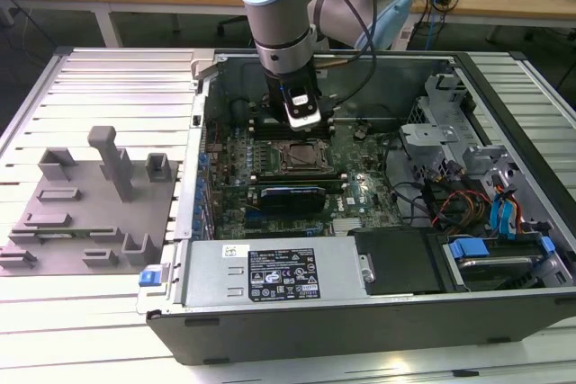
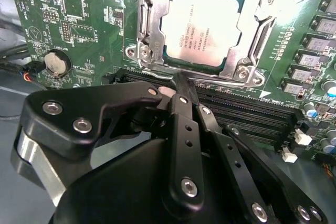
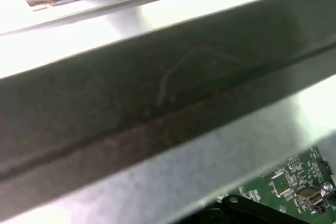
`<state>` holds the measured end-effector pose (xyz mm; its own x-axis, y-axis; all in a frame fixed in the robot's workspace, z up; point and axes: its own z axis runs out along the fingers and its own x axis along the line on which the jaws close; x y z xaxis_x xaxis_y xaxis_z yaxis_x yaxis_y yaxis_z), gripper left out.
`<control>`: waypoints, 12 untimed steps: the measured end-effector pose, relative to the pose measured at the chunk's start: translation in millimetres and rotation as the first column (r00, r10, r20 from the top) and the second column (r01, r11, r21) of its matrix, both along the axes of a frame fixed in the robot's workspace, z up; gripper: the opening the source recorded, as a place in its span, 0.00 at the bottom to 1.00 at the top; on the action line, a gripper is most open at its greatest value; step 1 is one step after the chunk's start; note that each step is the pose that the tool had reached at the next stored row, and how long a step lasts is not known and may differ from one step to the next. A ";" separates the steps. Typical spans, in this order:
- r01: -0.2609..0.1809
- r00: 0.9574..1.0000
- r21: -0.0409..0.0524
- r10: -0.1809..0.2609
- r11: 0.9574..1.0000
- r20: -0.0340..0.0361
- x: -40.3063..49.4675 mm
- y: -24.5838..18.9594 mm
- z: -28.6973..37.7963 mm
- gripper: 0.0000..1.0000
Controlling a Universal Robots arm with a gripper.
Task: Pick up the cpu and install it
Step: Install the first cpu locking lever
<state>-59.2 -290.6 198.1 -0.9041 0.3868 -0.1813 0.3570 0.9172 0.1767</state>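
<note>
- The cpu (image 2: 203, 27) lies flat inside the metal socket frame (image 2: 144, 35), apparently already seated on the motherboard (image 2: 73, 19).
- The hand (image 2: 176, 95) hovers just beside it, fingers together, holding nothing.

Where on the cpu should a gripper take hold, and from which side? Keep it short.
Probably two opposite edges of the cpu, from straight above: it lies flat in the socket frame, only its top face open, and the frame crowds its rim.
</note>
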 end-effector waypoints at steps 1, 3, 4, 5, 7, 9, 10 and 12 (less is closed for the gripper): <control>0.002 1.000 -0.001 -0.002 1.000 0.000 0.0 0.0 -0.1 0.11; 0.010 1.000 -0.005 -0.010 1.000 0.001 0.0 0.1 -0.6 0.11; 0.014 1.000 -0.006 -0.014 1.000 0.001 0.0 0.0 -0.8 0.11; 0.017 1.000 -0.006 -0.017 1.000 0.001 0.1 0.0 -1.0 0.11; 0.021 1.000 -0.006 -0.021 1.000 0.001 0.0 0.0 -1.4 0.11; 0.024 1.000 -0.006 -0.024 1.000 0.001 1.1 0.0 -1.6 0.11; 0.025 1.000 -0.006 -0.025 1.000 0.001 2.0 0.1 -1.6 0.11; 0.025 1.000 -0.006 -0.025 1.000 0.001 4.8 0.0 -1.6 0.11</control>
<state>-54.4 -290.6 196.5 -0.8938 0.4087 -0.1844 0.3801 0.9088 0.1718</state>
